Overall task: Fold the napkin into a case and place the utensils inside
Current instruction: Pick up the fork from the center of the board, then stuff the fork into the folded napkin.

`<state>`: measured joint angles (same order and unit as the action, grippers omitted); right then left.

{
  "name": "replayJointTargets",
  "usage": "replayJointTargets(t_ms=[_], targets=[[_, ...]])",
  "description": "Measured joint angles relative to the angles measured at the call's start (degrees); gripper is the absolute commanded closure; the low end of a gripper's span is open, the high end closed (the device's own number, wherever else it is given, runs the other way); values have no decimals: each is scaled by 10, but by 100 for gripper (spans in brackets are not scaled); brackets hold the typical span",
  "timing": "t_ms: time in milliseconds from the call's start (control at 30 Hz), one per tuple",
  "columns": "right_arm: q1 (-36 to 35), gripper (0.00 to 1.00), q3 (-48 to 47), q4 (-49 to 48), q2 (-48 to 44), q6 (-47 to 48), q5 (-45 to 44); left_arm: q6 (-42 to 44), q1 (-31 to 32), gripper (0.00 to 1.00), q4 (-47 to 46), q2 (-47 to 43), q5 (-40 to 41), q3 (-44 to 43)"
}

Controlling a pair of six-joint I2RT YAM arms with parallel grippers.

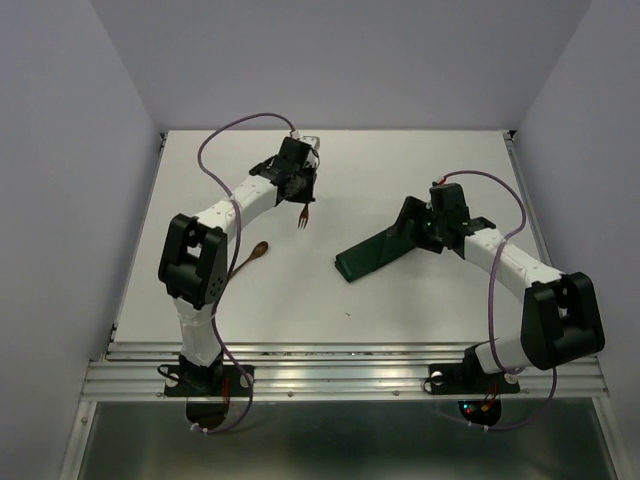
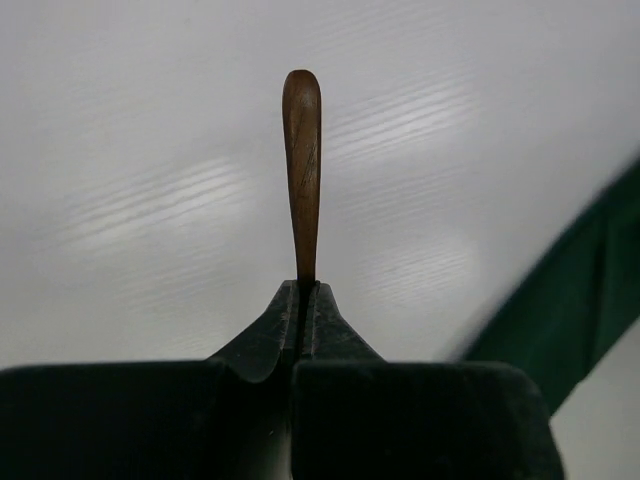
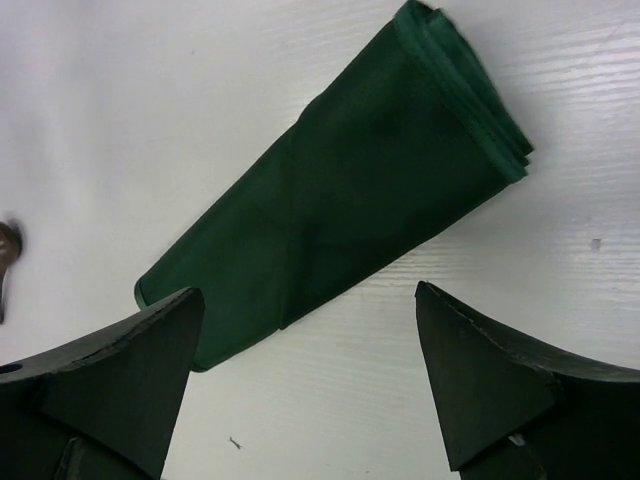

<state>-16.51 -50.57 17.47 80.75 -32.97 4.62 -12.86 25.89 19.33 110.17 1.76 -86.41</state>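
Note:
The dark green napkin (image 1: 375, 255) lies folded into a long narrow strip on the white table, also showing in the right wrist view (image 3: 340, 190) and at the edge of the left wrist view (image 2: 590, 290). My left gripper (image 1: 300, 197) (image 2: 302, 285) is shut on the brown wooden fork (image 1: 301, 217) (image 2: 302, 160), which juts past the fingertips above the table. The reddish-brown spoon (image 1: 255, 252) lies on the table left of the napkin, and its tip shows in the right wrist view (image 3: 8, 245). My right gripper (image 1: 412, 226) (image 3: 307, 290) hovers open over the napkin's right end, holding nothing.
The white table (image 1: 400, 160) is boxed in by pale walls on three sides. A metal rail (image 1: 340, 365) runs along the near edge where both arm bases are bolted. Purple cables loop from each arm.

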Motion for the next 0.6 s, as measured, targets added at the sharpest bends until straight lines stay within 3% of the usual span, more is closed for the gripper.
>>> replayJointTargets(t_ms=[67, 200, 300, 400, 600], targets=[[15, 15, 0, -2, 0, -7, 0, 28, 19, 100, -6, -15, -45, -22], [96, 52, 0, -21, 12, -27, 13, 67, 55, 100, -19, -31, -109, -43], [150, 72, -3, -44, 44, -42, 18, 95, 82, 100, -10, -30, -144, -45], [165, 78, -22, -52, 101, -50, 21, 121, 104, 100, 11, -28, -167, -46], [164, 82, -71, -57, 197, -52, 34, 177, 153, 100, 68, -7, -188, -76]])
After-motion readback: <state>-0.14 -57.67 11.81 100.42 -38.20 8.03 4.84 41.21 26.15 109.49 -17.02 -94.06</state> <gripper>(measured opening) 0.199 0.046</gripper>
